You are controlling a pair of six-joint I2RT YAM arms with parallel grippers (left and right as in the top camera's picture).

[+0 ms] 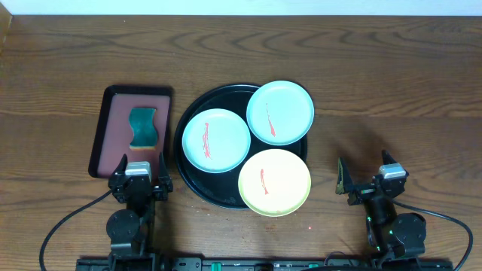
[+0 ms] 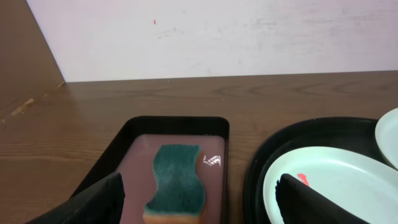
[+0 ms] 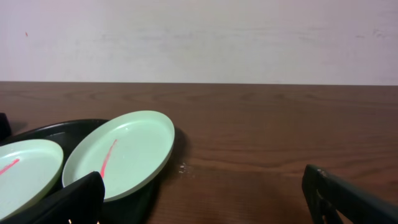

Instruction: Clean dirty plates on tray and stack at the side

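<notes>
left gripper (image 1: 141, 162) fingers wide, empty | right gripper (image 1: 364, 170) wide, empty | risk: yellow plate (image 1: 275, 181), lower centre, overhangs tray (image 1: 181, 162) rim; pressing the sponge (image 1: 143, 126) there likely tips it

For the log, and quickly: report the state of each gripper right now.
Left gripper: open, holding nothing.
Right gripper: open, holding nothing.
</notes>
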